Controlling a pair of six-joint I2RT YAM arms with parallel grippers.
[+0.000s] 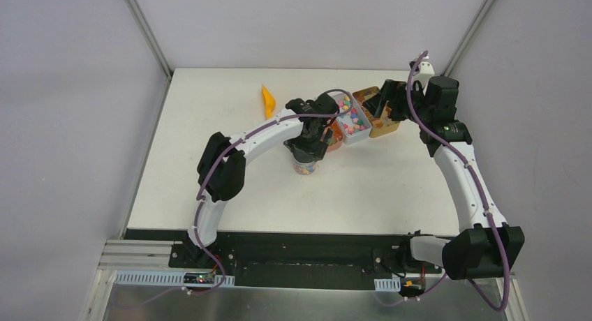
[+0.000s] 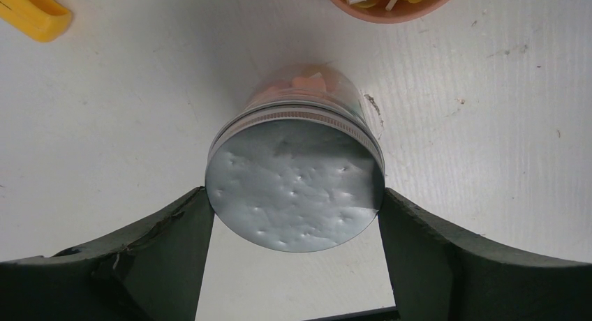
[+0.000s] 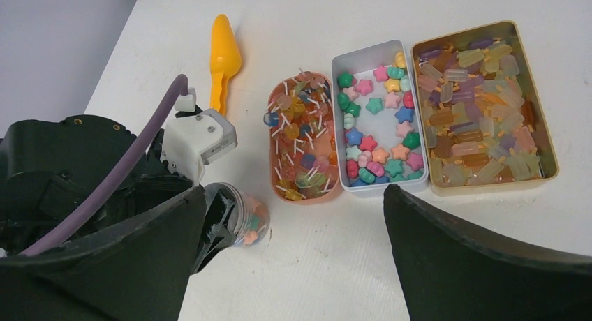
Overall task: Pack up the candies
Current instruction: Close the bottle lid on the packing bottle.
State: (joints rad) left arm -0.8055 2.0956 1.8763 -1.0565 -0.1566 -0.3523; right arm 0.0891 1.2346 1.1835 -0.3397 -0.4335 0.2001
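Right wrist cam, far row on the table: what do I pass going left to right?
Left to right: orange scoop → oval orange tray of lollipops → white box of star candies → gold tin of ice-pop candies. The jar sits nearer, below the scoop, so it is left out.

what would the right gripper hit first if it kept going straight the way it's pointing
Probably the orange tray of lollipops: its near edge lies straight ahead, between the open fingers of the right gripper. Depth is unclear, so they might touch the table just short of it.
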